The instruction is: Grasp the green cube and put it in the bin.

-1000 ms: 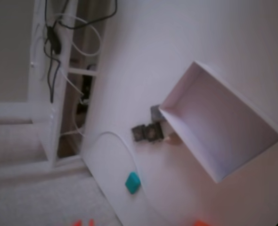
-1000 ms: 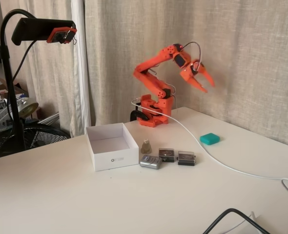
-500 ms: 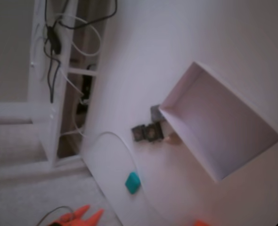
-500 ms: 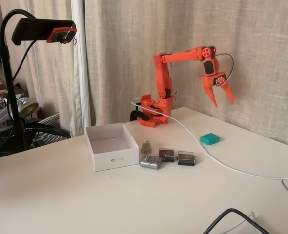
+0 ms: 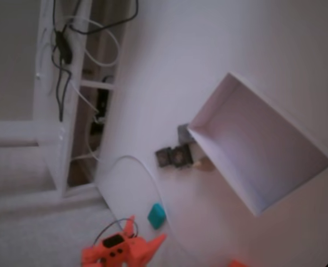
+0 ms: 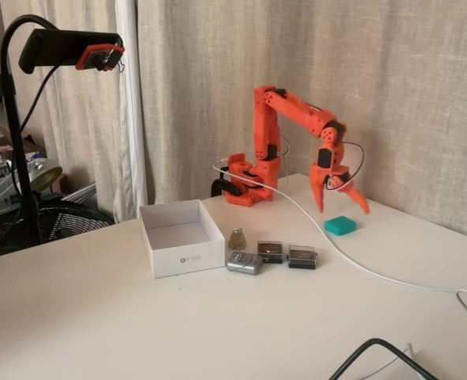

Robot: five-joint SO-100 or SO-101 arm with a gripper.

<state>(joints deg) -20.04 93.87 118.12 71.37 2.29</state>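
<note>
The green cube (image 6: 340,226) lies on the white table, right of the arm's base, beside a white cable. My orange gripper (image 6: 343,208) hangs just above it, open, with its fingers spread to either side and nothing between them. In the tilted fixed view the green cube (image 5: 157,215) shows near the bottom, and the gripper (image 5: 148,229) comes in from the lower edge with one fingertip close beside the cube. The bin (image 6: 187,258), a white open box, stands well to the cube's left and holds nothing; in the tilted view the bin (image 5: 264,150) is at the right.
Several small metal items (image 6: 271,252) sit in a row just right of the bin, between it and the cube; they also show as dark items (image 5: 175,157). A white cable (image 6: 360,265) crosses the table. A black cable (image 6: 376,347) lies at the front edge. A camera stand (image 6: 16,158) rises at left.
The arm has stretched out and come down from high above the table to just over the green cube. The gripper stayed open. The cube and bin have not moved.
</note>
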